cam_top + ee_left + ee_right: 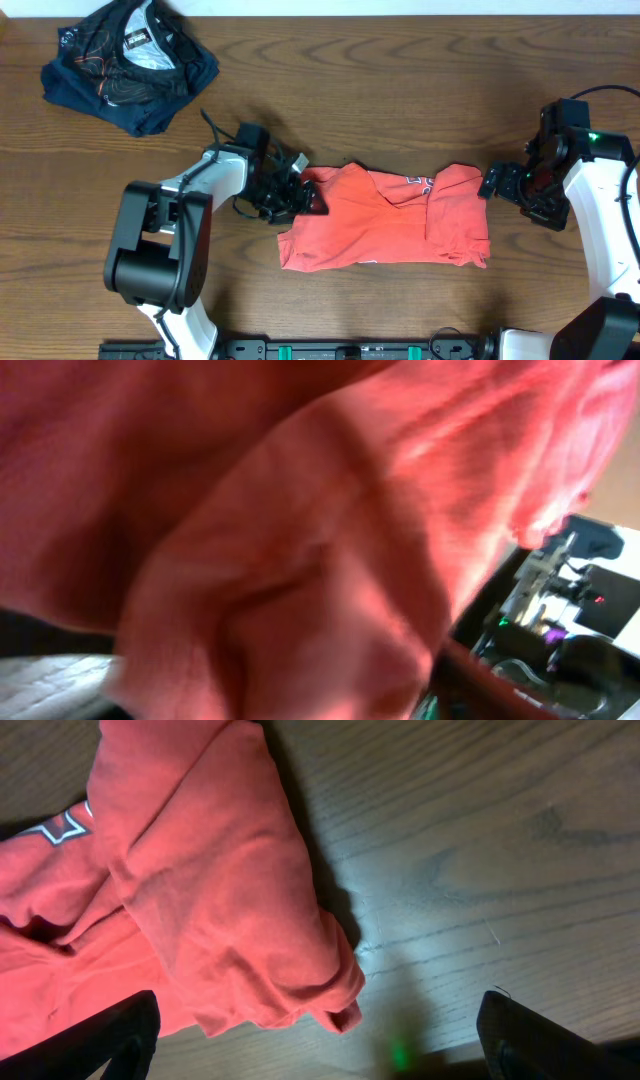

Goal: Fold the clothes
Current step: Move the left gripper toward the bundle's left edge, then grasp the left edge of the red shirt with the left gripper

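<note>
Tee [380, 230], coral-red, rumpled, wht lettering

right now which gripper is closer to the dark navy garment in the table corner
Left. The left gripper is at the red T-shirt, on its side toward the dark garment; the right gripper sits just off the shirt's opposite edge.
</note>
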`<action>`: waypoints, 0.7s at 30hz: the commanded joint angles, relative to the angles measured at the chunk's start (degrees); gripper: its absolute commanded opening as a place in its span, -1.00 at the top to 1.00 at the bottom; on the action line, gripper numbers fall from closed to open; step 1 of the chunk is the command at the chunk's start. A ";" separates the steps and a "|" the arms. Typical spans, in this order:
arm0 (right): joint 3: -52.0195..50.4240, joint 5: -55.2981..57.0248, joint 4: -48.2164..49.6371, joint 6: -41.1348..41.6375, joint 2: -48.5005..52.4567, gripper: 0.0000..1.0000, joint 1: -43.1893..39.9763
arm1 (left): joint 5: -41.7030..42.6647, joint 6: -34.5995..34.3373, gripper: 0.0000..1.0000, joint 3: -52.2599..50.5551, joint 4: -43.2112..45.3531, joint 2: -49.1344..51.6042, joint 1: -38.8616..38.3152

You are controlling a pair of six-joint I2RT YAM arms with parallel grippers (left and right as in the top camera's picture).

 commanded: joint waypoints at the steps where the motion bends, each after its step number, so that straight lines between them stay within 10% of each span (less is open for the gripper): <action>1: 0.04 -0.02 -0.13 -0.68 -0.35 -0.99 -0.22 | -10.14 -0.48 0.03 -2.05 -0.04 2.86 -0.50; 8: 0.04 -0.07 -0.13 -0.66 -0.35 -0.98 -0.22 | -11.23 -0.90 0.80 -2.03 1.40 2.84 -0.28; 21: 0.04 -0.07 0.02 -0.66 -0.35 -0.99 -0.22 | -20.52 -3.41 0.88 4.63 -8.09 2.80 11.56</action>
